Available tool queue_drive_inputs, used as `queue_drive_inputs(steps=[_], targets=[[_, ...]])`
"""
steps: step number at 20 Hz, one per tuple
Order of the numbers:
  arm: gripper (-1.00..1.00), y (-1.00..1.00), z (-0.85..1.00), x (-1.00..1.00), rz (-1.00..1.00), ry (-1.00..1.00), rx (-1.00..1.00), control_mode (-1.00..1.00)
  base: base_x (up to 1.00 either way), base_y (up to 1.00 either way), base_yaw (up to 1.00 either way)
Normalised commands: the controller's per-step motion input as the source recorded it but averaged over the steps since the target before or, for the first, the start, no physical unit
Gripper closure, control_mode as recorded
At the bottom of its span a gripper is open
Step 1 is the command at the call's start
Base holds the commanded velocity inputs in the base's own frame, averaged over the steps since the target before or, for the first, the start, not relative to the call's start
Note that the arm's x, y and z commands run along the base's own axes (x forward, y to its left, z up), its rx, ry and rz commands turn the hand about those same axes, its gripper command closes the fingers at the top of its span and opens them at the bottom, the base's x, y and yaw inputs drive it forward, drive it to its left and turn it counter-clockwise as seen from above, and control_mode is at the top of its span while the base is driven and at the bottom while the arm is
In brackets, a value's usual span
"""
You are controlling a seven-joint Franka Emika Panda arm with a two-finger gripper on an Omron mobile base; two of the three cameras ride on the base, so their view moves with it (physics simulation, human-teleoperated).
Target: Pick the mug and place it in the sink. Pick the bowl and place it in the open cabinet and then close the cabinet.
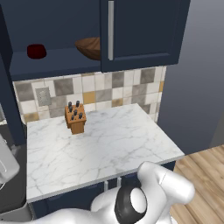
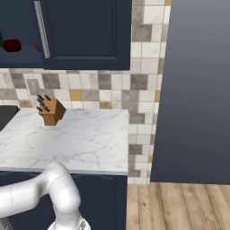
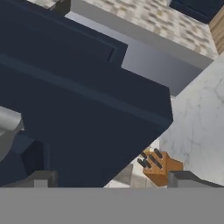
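Inside cabinet [image 1: 144, 30], bowl [image 1: 89, 47] and dark red thing [image 1: 36, 51] share shelf.

Cabinet [image 1: 144, 30]: navy blue upper wall unit above marble counter [image 1: 113, 140]. Right door closed, long silver vertical bar handle [image 1: 110, 29] near its left edge. Left side open, dark shelf [image 1: 52, 59] exposed.

Bowl [image 1: 89, 47]: dark brown wood, wide, shallow, upright on shelf inside open left section. Right part hidden behind closed right door; left rim and curved underside visible.

In hand view, cabinet [image 3: 87, 109] appears as large navy panel, tilted.
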Motion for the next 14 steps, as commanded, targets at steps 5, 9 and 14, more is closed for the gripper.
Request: queue_drive_inputs(steps=[5,9,14], targets=[[-1.0,0.0,0.0,0.0,-0.07,-0.03,0.0,-1.0,0.0,0.0,0.0],[-1.0,0.0,0.0,0.0,-0.07,-0.02,0.0,-1.0,0.0,0.0,0.0],[-1.0,0.0,0.0,0.0,-0.07,-0.02,0.0,-1.0,0.0,0.0,0.0]])
